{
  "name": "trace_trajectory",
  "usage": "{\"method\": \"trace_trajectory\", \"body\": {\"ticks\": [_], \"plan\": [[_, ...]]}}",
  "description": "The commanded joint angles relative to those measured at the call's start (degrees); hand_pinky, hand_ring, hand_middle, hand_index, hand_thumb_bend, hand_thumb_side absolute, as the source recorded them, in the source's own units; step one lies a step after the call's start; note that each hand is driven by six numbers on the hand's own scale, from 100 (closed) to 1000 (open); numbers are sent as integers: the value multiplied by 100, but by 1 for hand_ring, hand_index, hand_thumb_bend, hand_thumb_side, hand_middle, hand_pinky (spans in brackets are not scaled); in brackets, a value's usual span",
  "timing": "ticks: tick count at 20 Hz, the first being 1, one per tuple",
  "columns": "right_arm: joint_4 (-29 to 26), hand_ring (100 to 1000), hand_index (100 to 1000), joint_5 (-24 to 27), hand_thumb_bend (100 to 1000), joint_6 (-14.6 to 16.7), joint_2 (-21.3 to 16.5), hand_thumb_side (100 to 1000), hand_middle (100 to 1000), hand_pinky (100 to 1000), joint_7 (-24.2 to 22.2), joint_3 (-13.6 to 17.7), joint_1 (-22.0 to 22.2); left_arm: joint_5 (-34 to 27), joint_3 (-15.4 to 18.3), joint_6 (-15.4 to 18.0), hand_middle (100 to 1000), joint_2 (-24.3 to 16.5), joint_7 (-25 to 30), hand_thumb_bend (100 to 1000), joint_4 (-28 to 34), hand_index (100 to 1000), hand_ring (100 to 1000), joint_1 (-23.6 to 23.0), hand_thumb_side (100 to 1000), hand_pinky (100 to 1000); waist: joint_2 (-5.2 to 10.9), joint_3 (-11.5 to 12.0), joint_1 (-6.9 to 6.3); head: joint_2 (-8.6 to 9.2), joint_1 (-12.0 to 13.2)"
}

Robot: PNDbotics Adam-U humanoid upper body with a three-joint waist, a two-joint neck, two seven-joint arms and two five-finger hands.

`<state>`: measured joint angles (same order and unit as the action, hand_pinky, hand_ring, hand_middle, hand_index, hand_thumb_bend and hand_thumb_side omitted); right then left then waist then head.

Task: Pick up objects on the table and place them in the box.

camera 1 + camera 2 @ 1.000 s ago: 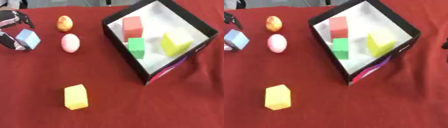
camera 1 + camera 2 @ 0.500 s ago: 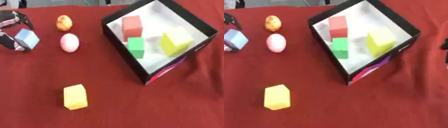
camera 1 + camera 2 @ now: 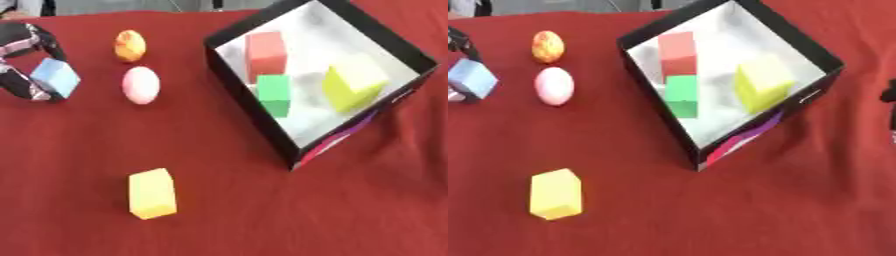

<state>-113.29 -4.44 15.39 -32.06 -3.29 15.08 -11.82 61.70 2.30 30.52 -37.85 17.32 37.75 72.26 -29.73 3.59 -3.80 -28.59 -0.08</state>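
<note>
Three blocks already lie in the box (image 3: pixel 404 50). At upper left, the left hand (image 3: pixel 24 62) curls around a blue cube (image 3: pixel 55 78); carry it high over the near wall before releasing.

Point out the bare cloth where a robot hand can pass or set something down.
Widest free patch: the near cloth right of the yellow block, below the box. A narrower lane runs between the pink ball and the box. Crowded: far left, where the left robot hand holds the blue cube.
</note>
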Motion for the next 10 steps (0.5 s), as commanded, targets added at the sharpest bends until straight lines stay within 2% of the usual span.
{"method": "trace_trajectory", "body": {"ticks": [1,4,10], "plan": [[-130,668,734,-24,100,34,-123,470,609,980,-22,10,-13,72,56,-45,511,-136,-117,583,79,565,639,141,100,694,143,8,2,29,19],[-130,668,734,-15,100,31,-122,470,610,981,-16,18,-10,171,48,-76,406,-124,-365,576,124,444,539,141,100,617,146,3,1,5,21],[-130,667,734,13,100,-9,-150,470,613,982,5,47,51,-35,-44,165,370,-103,-617,530,389,407,493,202,100,579,221,32,-36,-141,-35]]}}
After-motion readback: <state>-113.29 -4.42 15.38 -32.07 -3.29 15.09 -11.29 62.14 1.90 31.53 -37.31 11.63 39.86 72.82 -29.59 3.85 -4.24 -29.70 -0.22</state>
